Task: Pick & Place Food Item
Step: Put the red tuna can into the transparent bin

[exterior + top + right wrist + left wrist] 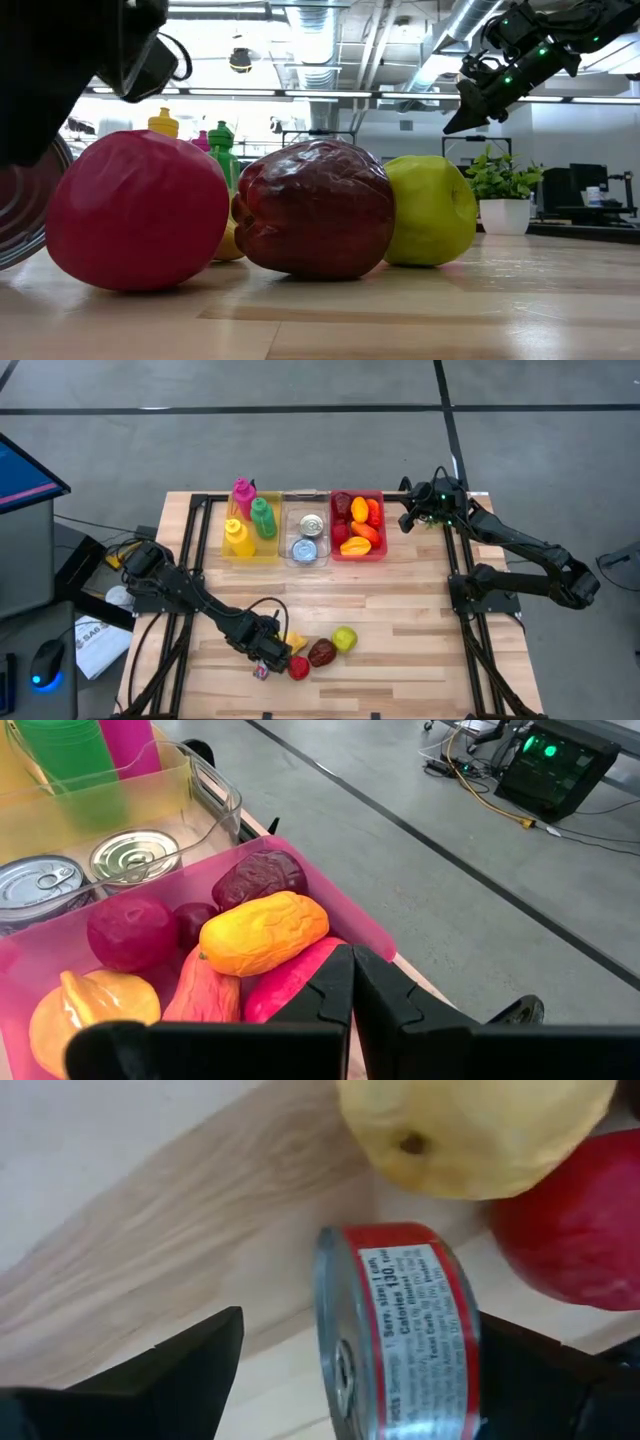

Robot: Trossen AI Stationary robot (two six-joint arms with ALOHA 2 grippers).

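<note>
The left gripper is down at the front of the counter, fingers spread with a small red-labelled can standing on edge between them; it's not clear whether the fingers actually touch the can yet, so it looks straddled more than pinched. Right past the can sit a yellow fruit and a red fruit, both close to it. From above there's a little row along the front edge: a red ball-shaped fruit, a dark red apple and a green apple, the last two touching in the low view. At the back of the counter there are three bins side by side: a yellow bin with squeeze bottles, a clear bin with two cans, and a red bin full of fruit and veg. The right gripper hangs up in the air just beside the red bin's right side, fingers pressed together, holding nothing.
</note>
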